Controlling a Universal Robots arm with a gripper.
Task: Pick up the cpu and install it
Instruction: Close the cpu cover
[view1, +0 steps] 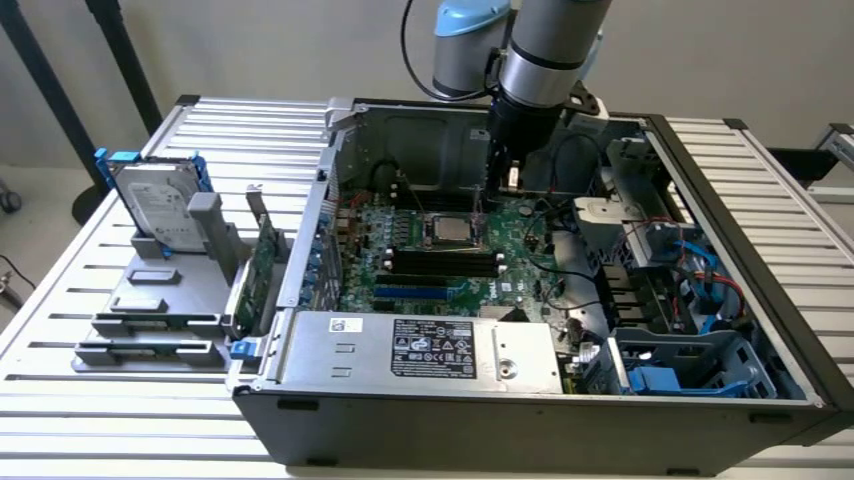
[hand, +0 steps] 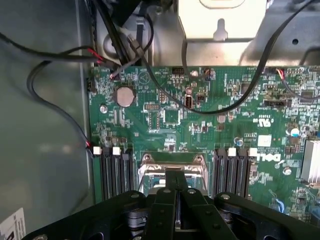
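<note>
The cpu (view1: 450, 232), a small silvery square chip, lies in the metal-framed socket (hand: 172, 161) in the middle of the green motherboard (view1: 514, 270) inside the open computer case. My gripper (view1: 509, 183) hangs inside the case, above the board and a little beyond the socket towards the exterior view's right. In the wrist view my gripper (hand: 176, 186) has its black fingers (hand: 167, 200) pressed together with nothing visible between them. They cover part of the socket.
Black cables (hand: 150, 55) run across the board near the case wall. A power supply (view1: 414, 348) sits at the case's near side, with a drive cage (view1: 681, 375) at the exterior view's right. Outside the case, a hard drive (view1: 160, 205) and a green card (view1: 267, 268) stand on a grey rack.
</note>
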